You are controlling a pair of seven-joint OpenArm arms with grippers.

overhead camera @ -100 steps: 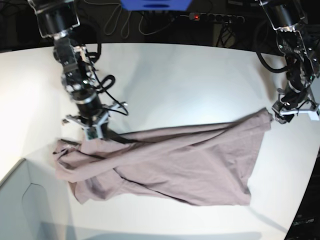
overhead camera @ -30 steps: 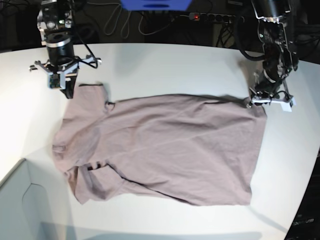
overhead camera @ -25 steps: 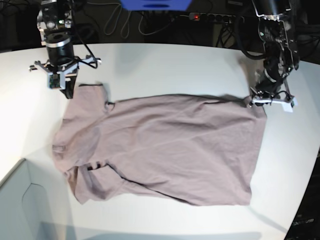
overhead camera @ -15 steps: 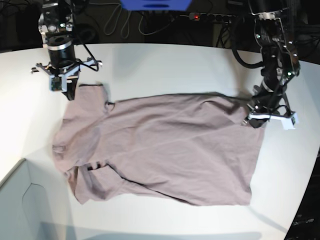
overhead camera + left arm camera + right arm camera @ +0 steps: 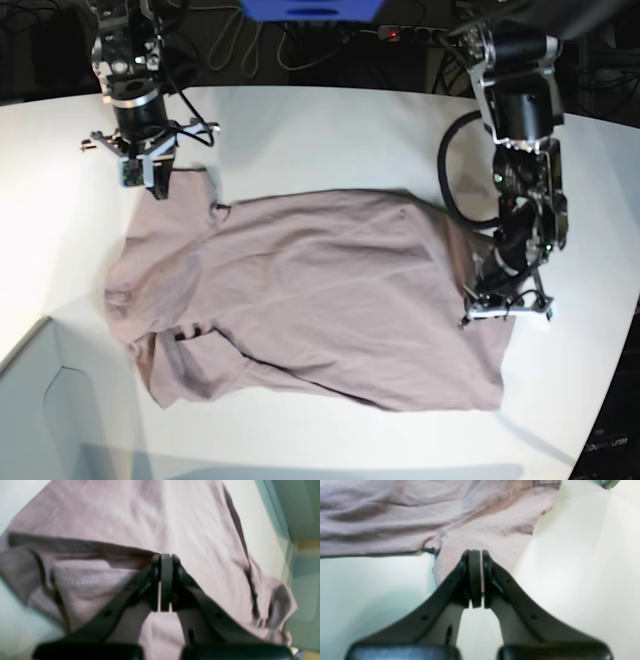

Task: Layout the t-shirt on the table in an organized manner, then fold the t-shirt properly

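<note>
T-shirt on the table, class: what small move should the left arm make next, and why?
Probably draw the left gripper outward to the table edge. It is shut on the t-shirt hem, folded inward there, while the right gripper hovers shut above the sleeve.

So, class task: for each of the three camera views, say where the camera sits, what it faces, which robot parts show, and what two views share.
Base: high over the table, looking down at the t-shirt and both arms.
Left wrist: behind the left gripper, facing folded cloth with its jaws shut on it.
Right wrist: behind the right gripper, facing a shirt edge and bare table, jaws shut.
Shared: all three views show the t-shirt.
</note>
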